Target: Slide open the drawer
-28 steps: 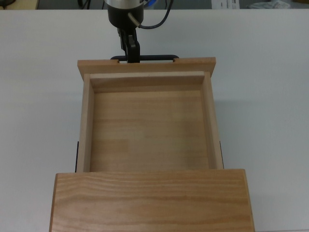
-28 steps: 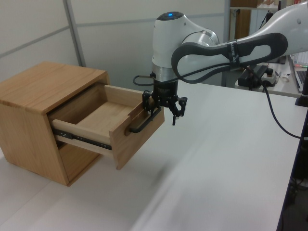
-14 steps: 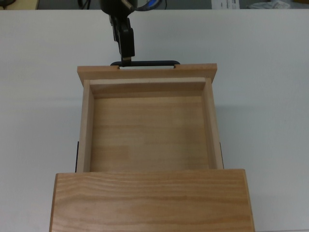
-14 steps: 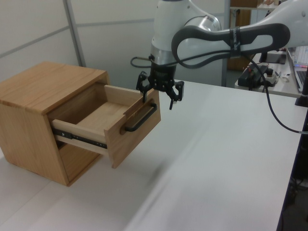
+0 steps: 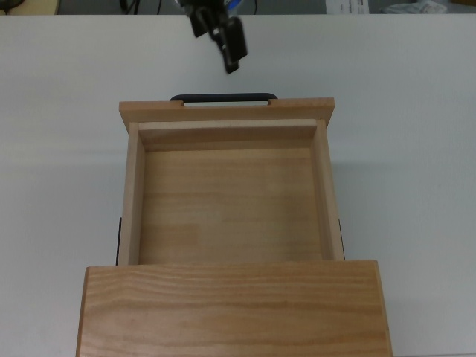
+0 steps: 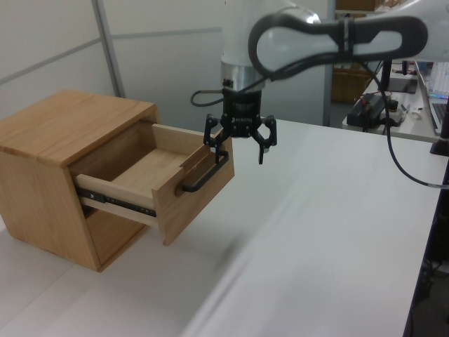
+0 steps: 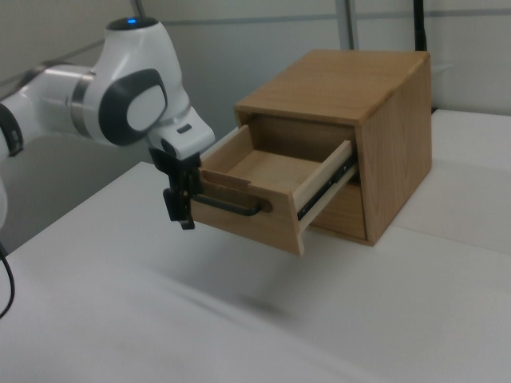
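Note:
The light wood drawer [image 5: 227, 201] stands pulled far out of its cabinet [image 5: 234, 309], its tray showing empty. Its black bar handle [image 5: 223, 97] runs along the front panel, toward the top view's upper edge. My gripper [image 6: 236, 146] hovers open just above and beyond the handle [image 6: 203, 175], touching nothing, with its fingers spread wide. In the top view the gripper [image 5: 227, 44] sits past the front panel over bare table. The right view shows the gripper [image 7: 180, 199] just off the left end of the handle [image 7: 231, 206], in front of the drawer [image 7: 263, 191].
The cabinet [image 6: 63, 140] stands on a white table [image 6: 316, 232] that stretches out in front of the drawer. A black cable [image 6: 403, 168] hangs across the left view's right side. A desk with equipment [image 6: 372, 109] is behind the table.
The gripper let go of the handle, rose and drew back from the front panel, shifting toward the top view's right. The drawer stayed pulled out.

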Motion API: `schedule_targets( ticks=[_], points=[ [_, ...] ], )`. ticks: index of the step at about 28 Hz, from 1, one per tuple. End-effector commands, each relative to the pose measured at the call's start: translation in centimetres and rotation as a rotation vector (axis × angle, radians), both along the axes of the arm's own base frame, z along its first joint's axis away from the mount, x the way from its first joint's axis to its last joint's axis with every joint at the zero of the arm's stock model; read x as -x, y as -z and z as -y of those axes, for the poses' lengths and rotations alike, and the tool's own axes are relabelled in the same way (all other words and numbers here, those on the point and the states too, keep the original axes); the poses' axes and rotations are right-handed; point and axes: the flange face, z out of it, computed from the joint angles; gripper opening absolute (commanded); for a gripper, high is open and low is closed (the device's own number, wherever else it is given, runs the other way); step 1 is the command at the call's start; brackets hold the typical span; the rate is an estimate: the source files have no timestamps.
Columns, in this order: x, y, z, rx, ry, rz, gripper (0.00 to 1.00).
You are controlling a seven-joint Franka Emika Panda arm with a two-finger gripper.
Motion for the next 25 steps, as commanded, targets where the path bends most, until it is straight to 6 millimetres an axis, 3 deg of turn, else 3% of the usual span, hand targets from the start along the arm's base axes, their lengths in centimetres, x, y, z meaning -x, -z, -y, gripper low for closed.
schedule_targets(
  ticks=[1, 5, 14, 25],
  points=[
    [1.3, -3.9, -1.1, 0.019, -0.216, 0.009, 1.00],
    [2.7, -5.1, -2.1, 0.070, -0.430, -0.032, 1.00],
    [4.7, -4.8, -3.8, 0.142, -0.738, -0.133, 1.00],
    [4.9, -5.1, 0.0, 0.138, -0.817, -0.164, 1.00]
  ],
)
